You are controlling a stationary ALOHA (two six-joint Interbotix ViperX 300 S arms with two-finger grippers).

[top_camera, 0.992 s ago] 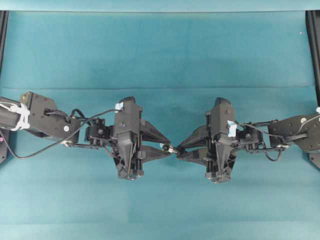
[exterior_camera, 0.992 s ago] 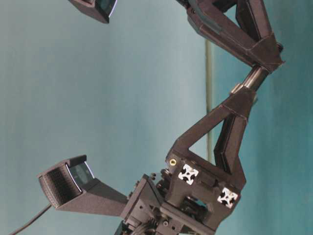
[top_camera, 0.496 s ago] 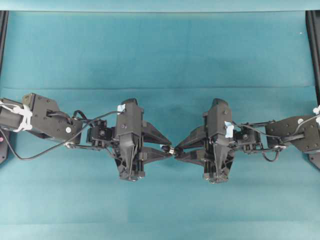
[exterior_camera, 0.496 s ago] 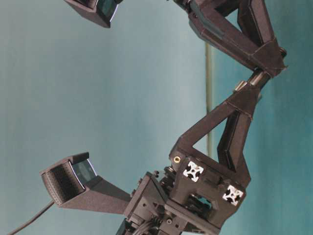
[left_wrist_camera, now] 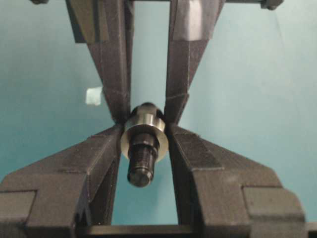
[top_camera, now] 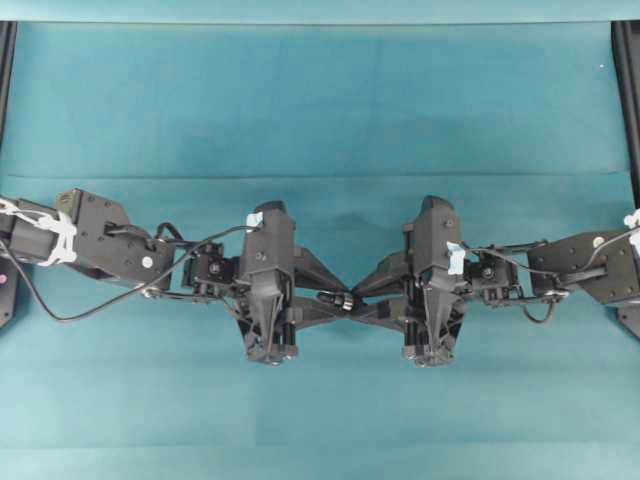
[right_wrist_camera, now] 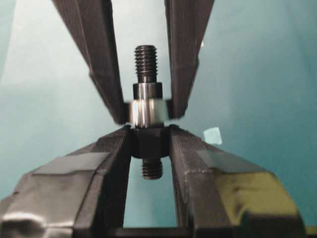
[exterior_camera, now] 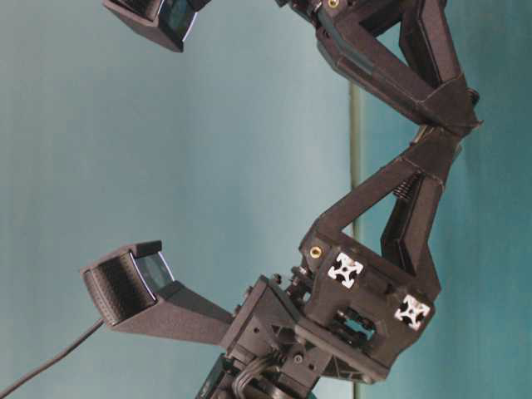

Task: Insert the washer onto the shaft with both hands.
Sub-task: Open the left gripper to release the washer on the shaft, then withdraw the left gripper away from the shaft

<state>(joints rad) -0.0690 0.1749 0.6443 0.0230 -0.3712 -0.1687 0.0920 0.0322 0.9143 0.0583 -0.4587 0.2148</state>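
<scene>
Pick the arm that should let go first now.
Left, probably. The washer between its fingers already sits on the shaft, past the threaded tip. The right gripper is clamped on the collar and carries the shaft.

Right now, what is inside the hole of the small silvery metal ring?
The dark grey stepped shaft runs through the silvery washer, its threaded tip poking out. The stretch inside the ring is hidden. Left gripper pinches the washer; right gripper clamps the shaft.

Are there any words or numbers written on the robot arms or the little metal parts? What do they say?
None: no words, numbers or brand names can be read in any view.
The pale tape on the right arm is blank.
The white cross-shaped marks on the black block are shapes, not letters.
The washer and the shaft bear no markings.
</scene>
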